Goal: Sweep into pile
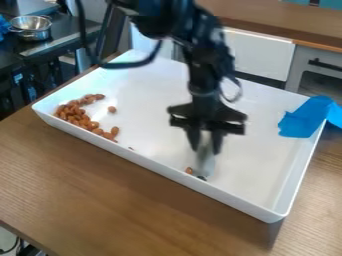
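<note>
My gripper (206, 145) hangs over the near middle part of the white tray (260, 162), pointing down, with a grey, blurred tool (204, 161) between its fingertips. The tool's lower end is close to the tray's front wall. Beside that end, on its left, lies a brown nut (189, 170). Most of the nuts (75, 114) lie in a loose heap in the tray's left corner, stretching along the front wall. One nut (112, 109) lies a little apart from the heap, and a small piece (131, 148) is near the front wall.
Blue tape (304, 117) covers part of the tray's right edge. The tray stands on a wooden table (100, 195). Behind are a metal bowl (31, 27) at the upper left, white and grey cabinets, and a brown counter (280, 22). A black cable loops beside the arm.
</note>
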Controlling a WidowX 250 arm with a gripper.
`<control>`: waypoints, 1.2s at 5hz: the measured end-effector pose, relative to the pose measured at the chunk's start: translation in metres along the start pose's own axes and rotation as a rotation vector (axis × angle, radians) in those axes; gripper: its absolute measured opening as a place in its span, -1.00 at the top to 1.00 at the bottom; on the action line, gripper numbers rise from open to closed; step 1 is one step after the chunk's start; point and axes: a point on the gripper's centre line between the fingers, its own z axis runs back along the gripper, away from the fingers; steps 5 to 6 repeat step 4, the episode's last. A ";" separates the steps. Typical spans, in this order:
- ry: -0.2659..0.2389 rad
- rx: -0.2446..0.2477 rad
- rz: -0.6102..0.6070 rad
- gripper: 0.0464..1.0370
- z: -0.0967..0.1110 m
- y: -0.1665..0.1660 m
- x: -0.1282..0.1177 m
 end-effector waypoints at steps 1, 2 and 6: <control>-0.013 0.032 -0.028 0.33 0.000 0.038 0.014; -0.050 0.064 -0.079 0.33 -0.003 0.058 0.021; -0.102 0.135 -0.119 0.33 -0.007 0.099 0.028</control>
